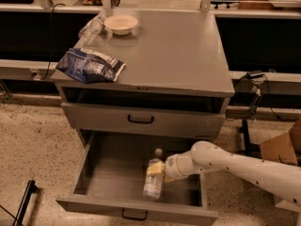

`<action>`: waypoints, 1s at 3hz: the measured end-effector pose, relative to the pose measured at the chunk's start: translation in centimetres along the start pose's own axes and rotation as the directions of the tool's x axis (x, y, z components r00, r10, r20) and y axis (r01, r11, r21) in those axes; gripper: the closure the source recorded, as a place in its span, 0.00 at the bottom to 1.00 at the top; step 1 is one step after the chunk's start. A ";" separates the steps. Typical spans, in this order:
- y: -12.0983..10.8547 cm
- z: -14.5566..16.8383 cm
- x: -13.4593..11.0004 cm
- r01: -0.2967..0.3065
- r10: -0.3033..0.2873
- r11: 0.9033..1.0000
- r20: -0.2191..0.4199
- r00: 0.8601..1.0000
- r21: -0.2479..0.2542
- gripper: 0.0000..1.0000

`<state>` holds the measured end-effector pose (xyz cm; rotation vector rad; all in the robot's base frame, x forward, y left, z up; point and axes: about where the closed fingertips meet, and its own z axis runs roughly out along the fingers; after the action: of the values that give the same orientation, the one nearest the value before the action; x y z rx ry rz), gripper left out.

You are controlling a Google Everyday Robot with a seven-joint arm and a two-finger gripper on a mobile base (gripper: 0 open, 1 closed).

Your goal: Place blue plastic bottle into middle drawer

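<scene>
Step in hand: the placing itself, near its end. The gripper (159, 169) is down inside the open middle drawer (110, 171), reaching in from the right on the white arm (235, 166). Its jaws look clamped across the upper body of the blue plastic bottle (153, 183). The bottle lies lengthwise, cap toward the back, right of centre and close to the drawer's front wall. Can't tell whether it rests on the drawer floor or hangs just above it.

Next move, as I judge it: lower if needed, let go, then lift the arm straight up & out without dragging the bottle or catching the shut drawer above (141, 119). Drawer not yet pushed in.

Tabletop (169, 55) carries a blue snack bag (91, 66), a bowl (121, 24) & a thinner clear bottle (91, 28) – none in the way.
</scene>
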<state>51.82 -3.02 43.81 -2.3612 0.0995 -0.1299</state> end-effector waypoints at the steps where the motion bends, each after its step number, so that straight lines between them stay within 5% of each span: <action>1: -0.2 1.5 0.7 -0.023 0.023 1.000 -0.003 1.000 -0.001 0.82; 3: -0.6 2.3 1.0 -0.058 0.058 0.998 0.004 0.998 0.007 0.34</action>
<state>53.12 -1.11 42.64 -2.3488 0.1649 -0.0972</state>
